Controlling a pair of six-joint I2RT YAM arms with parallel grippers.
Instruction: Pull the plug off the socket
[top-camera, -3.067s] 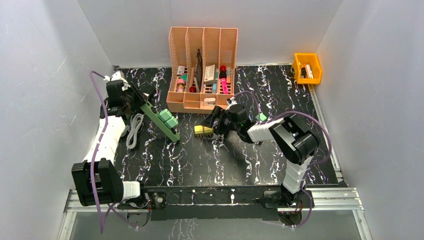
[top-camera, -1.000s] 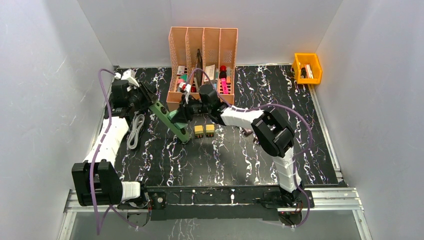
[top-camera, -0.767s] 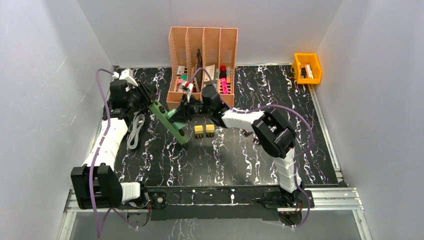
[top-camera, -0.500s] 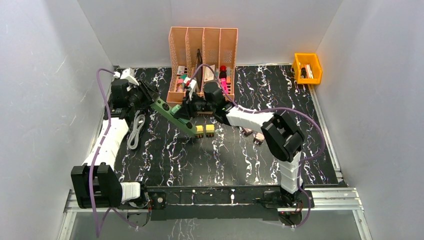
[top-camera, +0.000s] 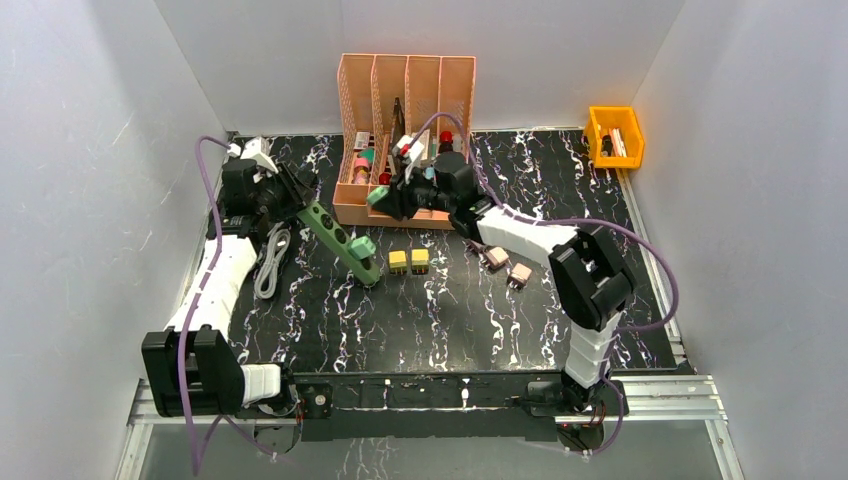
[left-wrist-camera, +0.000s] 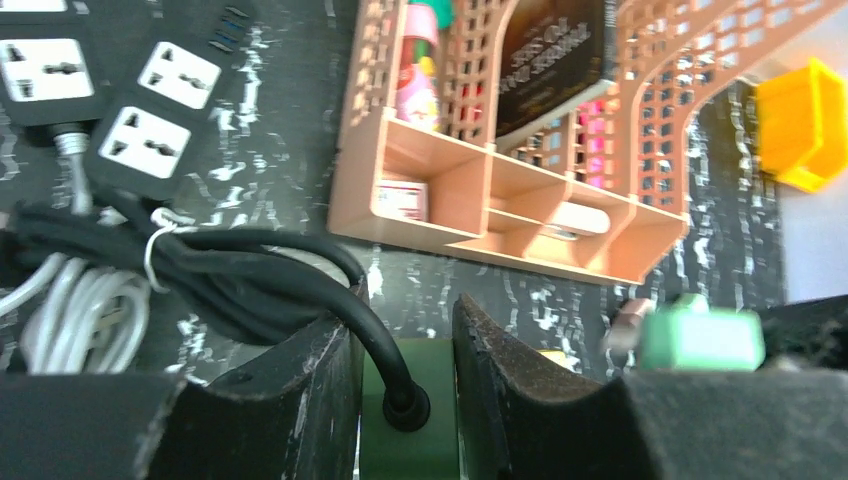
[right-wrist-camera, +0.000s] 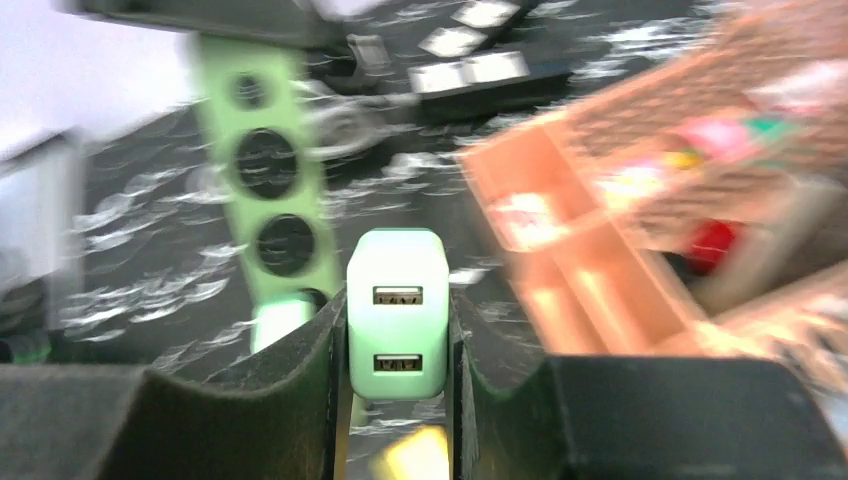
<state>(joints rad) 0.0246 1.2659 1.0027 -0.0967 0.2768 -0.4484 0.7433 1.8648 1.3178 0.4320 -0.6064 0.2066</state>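
Right wrist: your right gripper (right-wrist-camera: 398, 335), clamped on the pale-green USB plug (right-wrist-camera: 397, 270), has just pulled it clear of the long green power strip (right-wrist-camera: 272, 204) that your left gripper (left-wrist-camera: 405, 350) pinches; unplugged.

Nothing legible in any view. Dark card (left-wrist-camera: 555, 50) in the organizer (left-wrist-camera: 480, 205), ahead of the left gripper (left-wrist-camera: 405, 400), has light print, too blurred to read. Pink bottle label (left-wrist-camera: 420, 95) beside it: same. White label (top-camera: 618, 142) in the yellow bin (top-camera: 600, 112), far ahead-right: too small.
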